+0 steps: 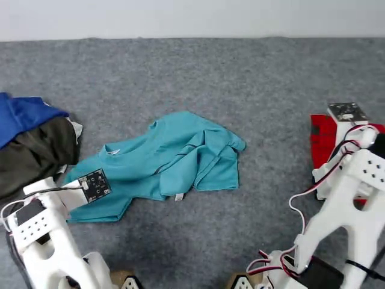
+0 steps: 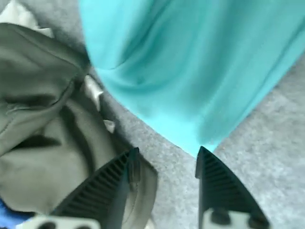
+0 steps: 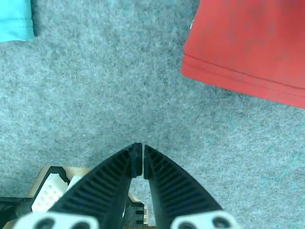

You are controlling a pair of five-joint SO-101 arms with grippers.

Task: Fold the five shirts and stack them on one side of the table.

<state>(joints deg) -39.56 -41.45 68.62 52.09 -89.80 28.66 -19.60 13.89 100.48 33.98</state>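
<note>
A crumpled teal shirt (image 1: 168,162) lies in the middle of the grey table (image 1: 198,78). Its sleeve edge (image 2: 190,86) hangs just beyond my left gripper (image 2: 167,155), which stands open above the carpet with nothing between its fingers. Beside that gripper lies an olive shirt (image 2: 43,143), part of the pile at the table's left (image 1: 36,150) with a blue shirt (image 1: 24,114) on top. My right gripper (image 3: 143,155) is shut on nothing, over bare carpet. A red shirt (image 3: 248,43) lies beyond it, at the table's right side (image 1: 322,135).
The left arm's white body (image 1: 42,229) stands at the near left, the right arm's (image 1: 349,198) at the near right, with cables. A corner of the teal shirt (image 3: 16,21) shows in the right wrist view. The far half of the table is bare carpet.
</note>
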